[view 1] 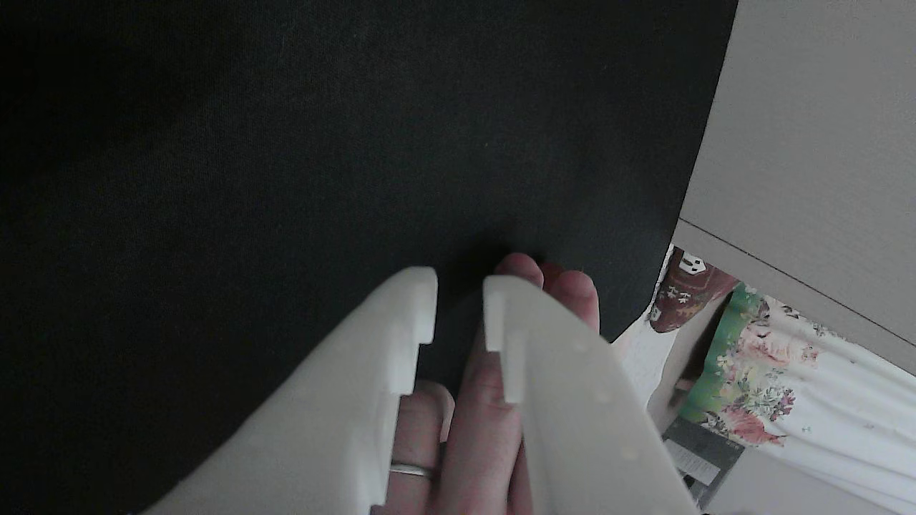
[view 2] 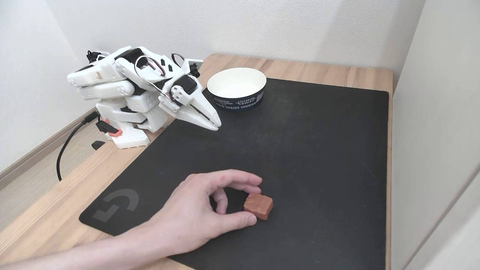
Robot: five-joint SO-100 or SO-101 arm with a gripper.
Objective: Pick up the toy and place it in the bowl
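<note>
In the fixed view, a person's hand (view 2: 195,213) at the near edge of the black mat (view 2: 318,150) touches the toy (view 2: 258,205) with thumb and fingertip. Farther back, the gripper (view 2: 214,125) rests folded low, jaws slightly parted, holding nothing, beside the bowl (view 2: 237,88)

We see a light wooden desk (view 2: 56,210) set into a corner between pale walls; a black mat (view 2: 300,150) covers most of its top, a grey logo (view 2: 117,204) printed at the mat's near left corner in the fixed view; on the mat, towards its far edge, stands a white bowl (view 2: 236,88) with a dark printed band; near the mat's front edge lies the dark-red toy (view 2: 258,205), a person's hand (view 2: 198,213) touching it; the arm's white base (view 2: 127,131) sits on bare wood just left of the mat.
</note>
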